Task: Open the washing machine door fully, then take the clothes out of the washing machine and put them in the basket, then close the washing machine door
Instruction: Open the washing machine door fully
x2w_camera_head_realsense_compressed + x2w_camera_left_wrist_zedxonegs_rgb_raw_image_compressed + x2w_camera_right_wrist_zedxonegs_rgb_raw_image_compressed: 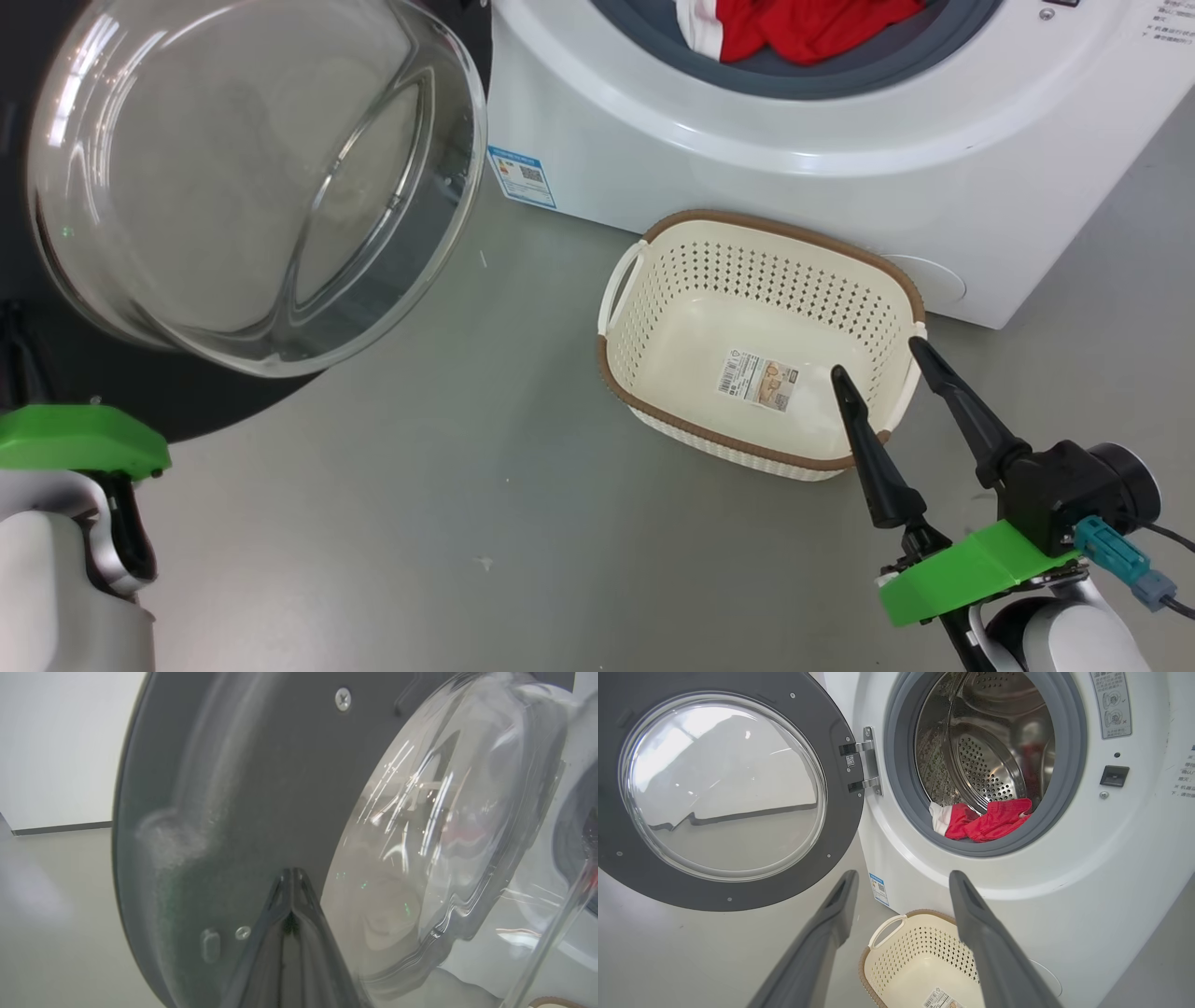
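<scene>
Head view: rt jaws spread wide over basket (747,271) corner.

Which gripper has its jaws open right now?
The right gripper, by the basket: its jaws stand wide apart, holding nothing. The left gripper has its jaws pressed together, pointing at the washing machine door.

I see the washing machine door (724,788) as clear, glossy glass set in a matt dark-grey plastic ring. The washing machine (1064,896) has a smooth white shell with a soft sheen, a matt grey rubber gasket (901,793) and a shiny perforated steel drum (985,765). The clothes (994,821) look like soft red cloth. The basket (747,280) is smooth cream plastic, its rim brown and woven-looking.
</scene>
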You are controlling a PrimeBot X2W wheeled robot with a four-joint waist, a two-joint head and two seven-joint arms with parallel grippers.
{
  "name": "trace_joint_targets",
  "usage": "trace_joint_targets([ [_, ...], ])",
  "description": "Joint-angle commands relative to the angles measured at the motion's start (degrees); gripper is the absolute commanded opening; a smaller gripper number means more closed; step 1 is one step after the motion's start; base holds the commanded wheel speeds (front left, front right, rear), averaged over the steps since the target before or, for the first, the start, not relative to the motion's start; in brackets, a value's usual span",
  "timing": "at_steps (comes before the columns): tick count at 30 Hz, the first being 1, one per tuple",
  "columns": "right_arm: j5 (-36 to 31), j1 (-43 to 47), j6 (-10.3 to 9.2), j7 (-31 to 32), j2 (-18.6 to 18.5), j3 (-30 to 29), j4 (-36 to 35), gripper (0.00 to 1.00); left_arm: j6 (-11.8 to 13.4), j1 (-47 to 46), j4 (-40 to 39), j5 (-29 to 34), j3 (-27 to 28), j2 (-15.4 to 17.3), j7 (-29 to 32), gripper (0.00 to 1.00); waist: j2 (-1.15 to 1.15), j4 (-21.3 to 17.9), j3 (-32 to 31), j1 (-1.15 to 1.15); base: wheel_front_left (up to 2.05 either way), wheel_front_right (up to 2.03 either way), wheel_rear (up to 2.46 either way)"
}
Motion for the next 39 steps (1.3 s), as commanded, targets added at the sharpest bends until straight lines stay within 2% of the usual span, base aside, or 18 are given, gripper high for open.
trace_joint_targets([
  [1,0.1,-2.2,0.36,-0.4,0.2,1.5,-1.2,1.0,-0.2,-0.3,-1.9,0.7,2.1,2.9,-0.5,0.0,0.0,0.0,0.0,0.0,0.0,0.0,0.0],
  [12,1.5,-2.0,0.36,-2.3,0.2,1.0,0.7,1.0,-1.4,5.5,-14.3,3.3,1.9,-1.6,-0.5,0.0,0.0,-0.9,-2.4,0.0,0.0,0.0,0.0],
  [13,1.7,-1.9,0.36,-2.5,0.2,0.9,0.9,1.0,-1.3,6.1,-15.9,3.6,1.6,-1.9,-0.5,0.33,0.0,-1.1,-2.7,0.0,0.0,0.0,0.0],
  [14,1.9,-1.8,0.36,-2.7,0.2,0.9,1.0,1.0,-1.2,6.8,-17.5,3.9,1.2,-2.3,-0.5,0.92,0.0,-1.2,-3.0,0.0,0.0,0.0,0.0],
  [15,2.1,-1.7,0.36,-3.0,0.2,0.8,1.2,1.0,-1.2,7.5,-19.0,4.1,0.7,-2.7,-0.5,1.0,0.0,-1.4,-3.3,0.0,0.0,0.0,0.0],
  [24,3.7,-1.0,0.36,-5.4,0.2,-0.2,3.1,1.0,-1.7,12.3,-31.2,5.4,-3.6,-4.0,0.3,1.0,0.0,-4.0,-5.8,0.0,0.0,0.0,0.0],
  [28,4.3,-1.0,0.36,-6.4,0.2,-0.4,3.9,1.0,-3.4,13.1,-35.2,3.0,-5.9,-4.6,1.9,1.0,0.0,-5.8,-6.3,0.0,0.0,0.0,0.0],
  [32,4.8,-1.3,0.36,-7.1,0.2,-0.8,4.8,1.0,-4.6,13.7,-37.6,0.7,-8.5,-4.9,3.2,1.0,0.0,-7.7,-6.6,0.0,0.0,0.0,0.0],
  [35,4.9,-1.6,0.36,-7.8,0.2,-1.3,5.2,1.0,-6.4,14.0,-38.5,-0.2,-11.4,-5.0,3.8,1.0,0.0,-9.3,-6.6,0.0,0.0,0.0,0.0],
  [39,4.8,-1.9,0.36,-8.4,0.2,-1.6,5.6,1.0,-7.1,14.3,-38.3,-0.2,-13.3,-5.1,4.5,1.0,0.0,-11.0,-6.7,0.0,0.0,0.0,0.0],
])
